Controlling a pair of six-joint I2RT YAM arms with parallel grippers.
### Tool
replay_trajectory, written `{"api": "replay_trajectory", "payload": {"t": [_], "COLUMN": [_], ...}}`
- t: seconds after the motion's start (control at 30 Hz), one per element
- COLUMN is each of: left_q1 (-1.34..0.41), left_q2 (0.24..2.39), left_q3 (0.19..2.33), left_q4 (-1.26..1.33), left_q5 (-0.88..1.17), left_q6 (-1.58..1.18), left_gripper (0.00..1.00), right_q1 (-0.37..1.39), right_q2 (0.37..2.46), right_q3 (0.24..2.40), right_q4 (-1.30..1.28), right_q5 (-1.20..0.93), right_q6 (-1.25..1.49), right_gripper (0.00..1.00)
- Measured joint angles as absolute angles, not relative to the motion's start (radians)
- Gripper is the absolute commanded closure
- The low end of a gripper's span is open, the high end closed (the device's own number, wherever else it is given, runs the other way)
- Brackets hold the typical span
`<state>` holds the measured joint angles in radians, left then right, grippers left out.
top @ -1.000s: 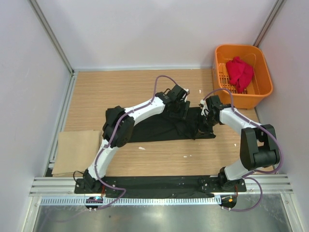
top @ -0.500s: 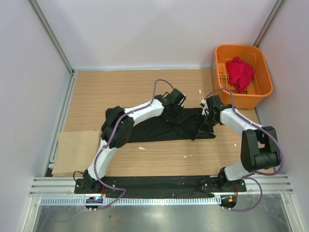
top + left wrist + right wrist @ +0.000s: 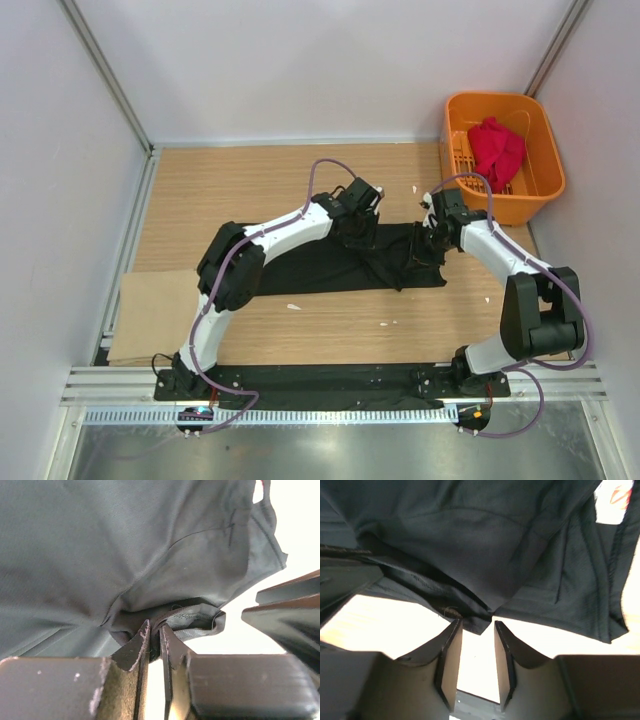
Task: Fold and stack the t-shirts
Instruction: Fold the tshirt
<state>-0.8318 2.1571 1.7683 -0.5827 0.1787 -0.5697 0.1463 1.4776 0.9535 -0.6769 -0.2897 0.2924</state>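
Note:
The black t-shirt [image 3: 310,265] lies spread on the wooden table, bunched at its right end. My left gripper [image 3: 357,228] is at its near edge, shut on a pinched fold of the black cloth [image 3: 125,545]; its jaws [image 3: 156,627] are almost closed with cloth between them. My right gripper [image 3: 425,243] is at the shirt's right end. In the right wrist view its jaws [image 3: 475,622] stand apart, with a corner of the black cloth [image 3: 485,540] hanging at the tips. The red t-shirt [image 3: 497,150] lies crumpled in the orange basket [image 3: 455,115].
The basket stands at the far right corner against the wall. A tan cardboard sheet [image 3: 160,315] lies at the near left. Small white scraps [image 3: 385,323] lie on the table near the shirt. Walls and metal rails close in both sides.
My left gripper has risen slightly, with the shirt's edge pinched in it. My right gripper has shifted slightly toward the far side.

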Motion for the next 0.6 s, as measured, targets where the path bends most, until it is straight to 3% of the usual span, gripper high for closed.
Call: {"api": "replay_trajectory", "payload": {"t": [0.27,0.6], "left_q1": [-0.832,-0.832], "left_q2": [2.157,2.158], "left_q3": [1.771,1.771], "left_q4": [-0.579,-0.580], "left_q5": [0.202,0.207], "left_q6": [-0.574,-0.574], "left_gripper": [0.72,0.71], "right_q1": [0.146,0.146], "right_q2": [1.453,1.456], "right_q3": [0.845,0.782], "right_q4": [-0.675,-0.621], "right_q5": [-0.356,-0.421], "right_q6": [0.292,0.317], "right_gripper": [0.57,0.61]}}
